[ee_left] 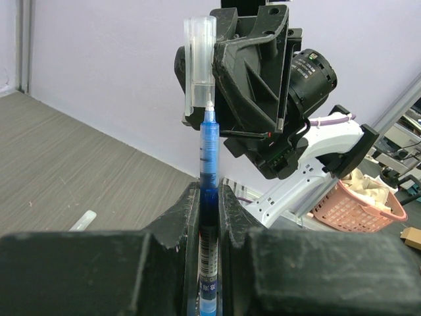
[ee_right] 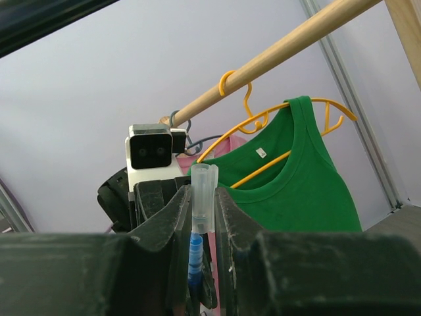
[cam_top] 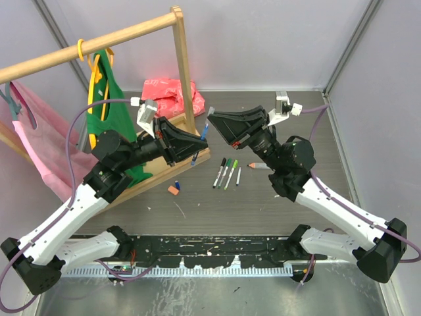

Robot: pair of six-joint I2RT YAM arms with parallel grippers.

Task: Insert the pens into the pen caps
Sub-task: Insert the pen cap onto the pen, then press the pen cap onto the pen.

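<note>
Blue-ink pen, slim plastic barrel, clamped upright in closed left gripper; tip at mouth of clear plastic pen cap pinched in closed right gripper; both mid-air at top-view centre, beside wooden clothes rack; spare pens in a row just below on grey table; pale walls behind.
</note>
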